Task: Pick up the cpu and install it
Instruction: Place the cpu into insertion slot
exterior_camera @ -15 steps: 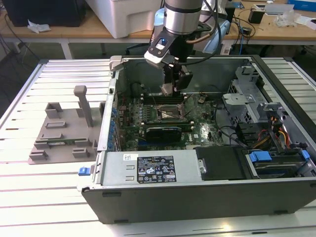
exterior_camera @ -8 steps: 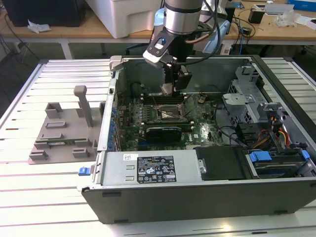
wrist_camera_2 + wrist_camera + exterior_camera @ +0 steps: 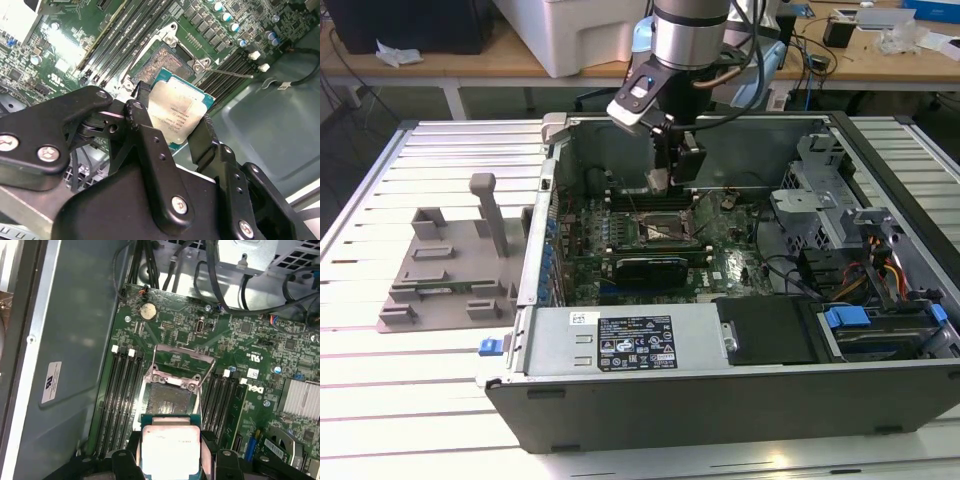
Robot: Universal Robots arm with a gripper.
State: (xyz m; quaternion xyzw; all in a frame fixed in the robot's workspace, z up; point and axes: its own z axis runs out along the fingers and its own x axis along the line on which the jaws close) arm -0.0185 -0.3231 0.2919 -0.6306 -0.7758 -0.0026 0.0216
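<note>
My gripper [image 3: 661, 181] is shut on the cpu [image 3: 658, 182], a flat square chip with a silver top plate and a green edge. It hangs inside the open computer case, a little above the motherboard. In the second wrist view the cpu [image 3: 175, 114] sits between two black fingers [image 3: 141, 92], just short of the open socket [image 3: 167, 62]. The first wrist view shows the cpu [image 3: 171, 450] held level by the gripper [image 3: 171, 444], with the socket [image 3: 169, 399] and its raised metal frame [image 3: 184, 356] just beyond. In the exterior view the socket [image 3: 666, 230] lies below the gripper.
The case walls [image 3: 620, 140] enclose the motherboard. Memory slots [image 3: 120, 395] flank the socket on both sides. A power supply [image 3: 630, 345] and a drive cage [image 3: 820, 195] fill the case's near side and the exterior view's right. A grey plastic tray [image 3: 440, 275] lies outside on the slatted table [image 3: 400, 380].
</note>
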